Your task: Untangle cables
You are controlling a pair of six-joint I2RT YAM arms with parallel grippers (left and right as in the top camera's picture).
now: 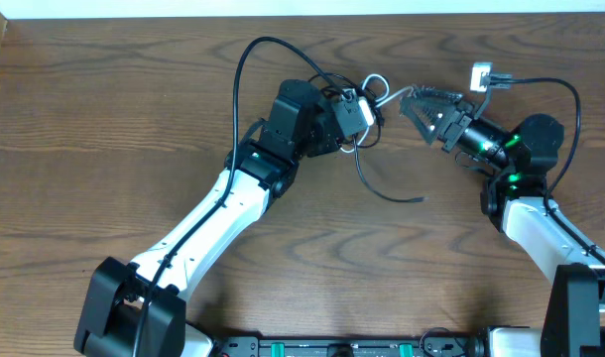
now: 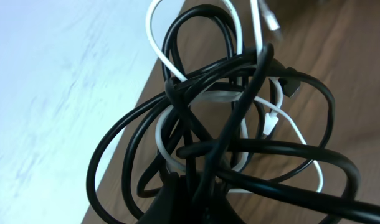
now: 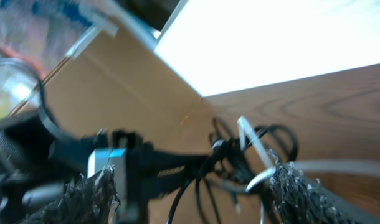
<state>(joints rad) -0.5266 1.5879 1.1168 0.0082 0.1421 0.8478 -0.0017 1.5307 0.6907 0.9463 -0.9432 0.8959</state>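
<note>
**A:** What is lying nearest the robot's base?

**B:** One black strand (image 1: 392, 193) is trailing loose over the tabletop (image 1: 114, 129), curving up into the knot.

**A:** And where are the cables (image 2: 227, 124) sitting?

**B:** They are bunching past the middle of the tabletop, toward its far edge, with black loops winding around a white cord (image 2: 274, 118). The left fingers (image 1: 362, 107) are clenching on that bundle.

**A:** And the other side?

**B:** The right fingers (image 3: 296, 193) are standing spread apart, released and gripping nothing, just beside the knot. A pale loop is passing close by one of them.
</note>
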